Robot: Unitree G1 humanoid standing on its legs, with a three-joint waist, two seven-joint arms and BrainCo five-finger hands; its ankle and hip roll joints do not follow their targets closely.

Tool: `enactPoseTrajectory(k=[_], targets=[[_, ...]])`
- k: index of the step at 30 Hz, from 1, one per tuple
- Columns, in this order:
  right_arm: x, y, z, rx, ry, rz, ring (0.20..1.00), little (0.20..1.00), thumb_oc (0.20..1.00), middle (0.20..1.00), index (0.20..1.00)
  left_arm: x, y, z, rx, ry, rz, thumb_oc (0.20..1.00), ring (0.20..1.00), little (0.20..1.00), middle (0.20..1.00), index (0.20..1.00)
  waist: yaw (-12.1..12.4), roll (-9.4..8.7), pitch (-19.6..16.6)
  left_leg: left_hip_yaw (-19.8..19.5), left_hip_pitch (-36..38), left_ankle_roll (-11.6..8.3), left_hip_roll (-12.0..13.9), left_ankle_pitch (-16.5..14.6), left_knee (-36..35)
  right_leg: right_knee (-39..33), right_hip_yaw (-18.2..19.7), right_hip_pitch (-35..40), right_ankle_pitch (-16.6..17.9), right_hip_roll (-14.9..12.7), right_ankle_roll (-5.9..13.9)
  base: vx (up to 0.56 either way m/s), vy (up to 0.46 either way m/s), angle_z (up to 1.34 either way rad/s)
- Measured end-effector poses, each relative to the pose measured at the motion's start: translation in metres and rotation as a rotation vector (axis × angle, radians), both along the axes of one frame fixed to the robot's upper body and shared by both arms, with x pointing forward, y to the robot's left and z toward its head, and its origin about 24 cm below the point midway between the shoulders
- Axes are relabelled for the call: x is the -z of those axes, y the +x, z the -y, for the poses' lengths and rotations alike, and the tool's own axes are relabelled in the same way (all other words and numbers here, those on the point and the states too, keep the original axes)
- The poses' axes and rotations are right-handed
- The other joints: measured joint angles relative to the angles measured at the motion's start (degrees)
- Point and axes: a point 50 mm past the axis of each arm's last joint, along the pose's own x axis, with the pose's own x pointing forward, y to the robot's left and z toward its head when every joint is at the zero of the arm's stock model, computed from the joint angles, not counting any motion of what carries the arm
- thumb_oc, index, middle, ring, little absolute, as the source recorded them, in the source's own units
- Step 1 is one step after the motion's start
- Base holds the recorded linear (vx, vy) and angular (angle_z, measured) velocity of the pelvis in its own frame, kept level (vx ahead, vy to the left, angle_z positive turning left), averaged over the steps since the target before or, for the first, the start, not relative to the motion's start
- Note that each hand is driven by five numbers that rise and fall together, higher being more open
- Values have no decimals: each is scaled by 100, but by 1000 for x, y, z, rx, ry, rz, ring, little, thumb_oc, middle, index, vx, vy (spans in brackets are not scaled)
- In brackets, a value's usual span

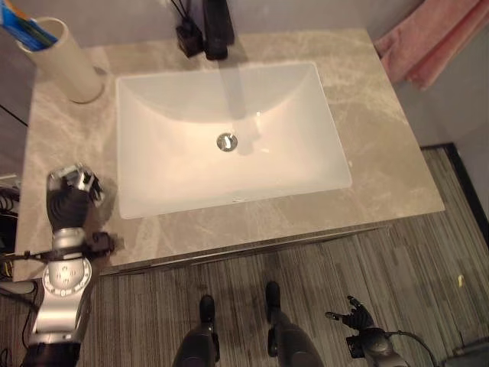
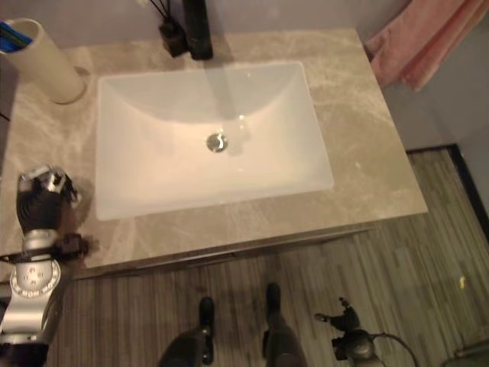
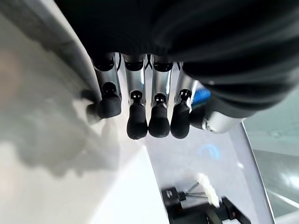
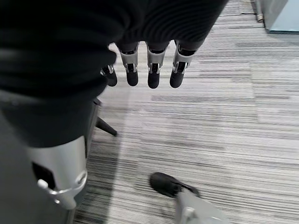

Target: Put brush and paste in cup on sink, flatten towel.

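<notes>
At the back left corner of the counter: a cream cup (image 1: pixel 63 63) stands upright on the marble top, well apart from both hands.
Cup contents: blue items (image 1: pixel 27 29) stick out above the rim and lean to one side; whether they are the brush, the paste or both cannot be told.
Basin: the white rectangular sink basin (image 1: pixel 229 138) is sunk into the grey-beige marble countertop (image 1: pixel 382 145), with a metal drain (image 1: pixel 227 141) near its middle and nothing lying in it.
Behind the basin: a black faucet (image 1: pixel 217 27), with a small dark reed-diffuser bottle (image 1: pixel 188 37) just beside it.
Towel: a pink towel (image 1: pixel 432 38) hangs in folds beyond the counter's back right corner.
Left hand (image 1: pixel 71 197): over the counter's front left part beside the basin, fingers (image 3: pixel 159 116) curled and grasping nothing.
Right hand (image 1: pixel 357 315): low over the striped grey floor (image 4: pixel 224 116) in front of the vanity, fingers relaxed and holding nothing.
</notes>
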Motion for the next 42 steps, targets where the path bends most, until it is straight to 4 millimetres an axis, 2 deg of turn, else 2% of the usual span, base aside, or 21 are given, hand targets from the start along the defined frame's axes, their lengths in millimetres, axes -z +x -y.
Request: enactPoseTrajectory(k=[3,6,7,9,11,18,19,21,23,25,26,29,31,36,37,38,40,41,42], targets=[[2,-8,0,30,13,-3,1000,1000,1000,1000,1000,15,-10,0,34,-14,-66,200,200,200,200,200,5,97,-223,3,263,77,-61,39,-152,0,-4,195,-14,-81,1,14,119,2],[5,-17,0,49,21,-17,1000,1000,1000,1000,1000,18,-13,1,50,-4,-89,200,200,200,200,200,-4,193,-350,-1,495,135,-139,120,-366,-1,-12,336,-18,-162,5,30,149,2],[10,-34,0,61,23,-60,1000,1000,1000,1000,1000,21,-16,0,52,4,-103,200,200,200,200,200,-7,255,-611,-1,589,195,-193,122,-546,-2,-16,386,-64,-223,54,44,193,3],[14,-47,1,100,31,-85,1000,1000,1000,1000,1000,26,-21,0,59,8,-130,200,200,200,200,200,-27,260,-729,-3,741,265,-304,155,-605,4,-13,503,-95,-315,186,36,184,2],[16,-56,3,115,29,-103,1000,1000,1000,1000,1000,32,-26,0,69,11,-161,200,200,200,200,200,-48,282,-812,-2,828,289,-307,137,-622,3,-8,587,-97,-343,187,7,110,-1],[14,-52,-1,110,38,-84,1000,1000,1000,1000,1000,41,-29,3,78,-19,-185,200,200,200,200,200,-52,232,-836,45,982,406,-401,128,-609,535,-7,475,-95,-375,181,1,136,-3],[15,-52,-2,109,41,-84,1000,1000,1000,1000,1000,42,-28,5,88,-21,-190,200,200,200,200,200,-82,247,-832,14,991,435,-391,135,-603,713,21,399,-133,-350,132,37,145,-1],[16,-52,-7,102,54,-84,1000,1000,1000,1000,1000,47,-28,8,105,-21,-216,200,200,200,200,200,-104,276,-824,-40,1030,488,-314,160,-613,1303,307,136,-665,-46,157,50,66,7],[17,-55,-7,105,56,-88,1000,1000,1000,1000,1000,51,-31,8,103,-16,-236,200,200,200,200,200,-110,199,-856,-17,1035,478,-300,165,-617,1273,260,174,-844,123,51,32,5,0],[16,-54,-6,107,48,-80,1000,1000,1000,1000,1000,53,-32,9,107,-14,-252,200,200,200,200,200,-142,205,-857,-38,980,444,-267,144,-614,1203,200,168,-894,183,90,38,-20,4],[16,-54,-6,106,47,-79,1000,1000,1000,1000,1000,53,-30,9,109,1,-253,200,200,200,200,200,-148,201,-853,-57,966,397,-208,169,-594,1128,31,166,-820,206,58,58,-39,12],[16,-54,-5,110,38,-76,1000,1000,1000,1000,1000,52,-28,11,112,5,-248,200,200,200,200,200,-146,265,-796,-101,1012,249,-79,176,-589,1148,-46,217,-799,335,70,61,-67,6],[15,-50,-5,102,37,-67,1000,1000,1000,1000,1000,50,-26,11,115,5,-238,200,200,200,200,200,-147,287,-754,-106,1071,226,-44,169,-589,1091,-114,316,-805,377,60,72,-102,6],[12,-42,-3,95,28,-41,1000,1000,1000,1000,1000,48,-13,22,150,-21,-204,200,200,200,200,200,-126,396,-666,-137,1162,19,131,-6,-364,743,-181,697,-855,551,-92,104,-142,3],[12,-43,-1,95,21,-42,1000,1000,1000,1000,1000,49,-11,24,147,-37,-197,200,200,200,200,200,-123,440,-612,-150,1137,-39,177,-31,-209,719,-196,756,-856,591,-167,19,-146,13],[11,-42,-1,94,20,-40,1000,1000,1000,1000,1000,46,-5,24,150,-36,-179,200,200,200,200,200,-131,350,-461,-154,850,-171,115,-132,416,747,-196,776,-923,528,-263,-15,-138,19],[11,-43,1,96,14,-45,1000,1000,1000,1000,1000,44,-2,23,142,-39,-170,200,200,200,200,200,-100,292,-412,-142,497,-212,82,-117,1087,737,-204,777,-950,482,-329,2,-51,22],[8,-45,12,114,-12,-44,1000,1000,1000,1000,1000,40,4,25,141,-39,-149,200,200,200,200,200,-133,274,-286,-115,-56,-533,81,-51,2100,867,-313,762,-1045,395,-510,67,20,28],[8,-47,16,119,-26,-51,1000,1000,1000,1000,1000,39,4,25,137,-43,-143,200,200,200,200,200,-136,273,-266,-121,-121,-534,70,1,2201,866,-322,780,-1041,390,-522,124,55,27]])
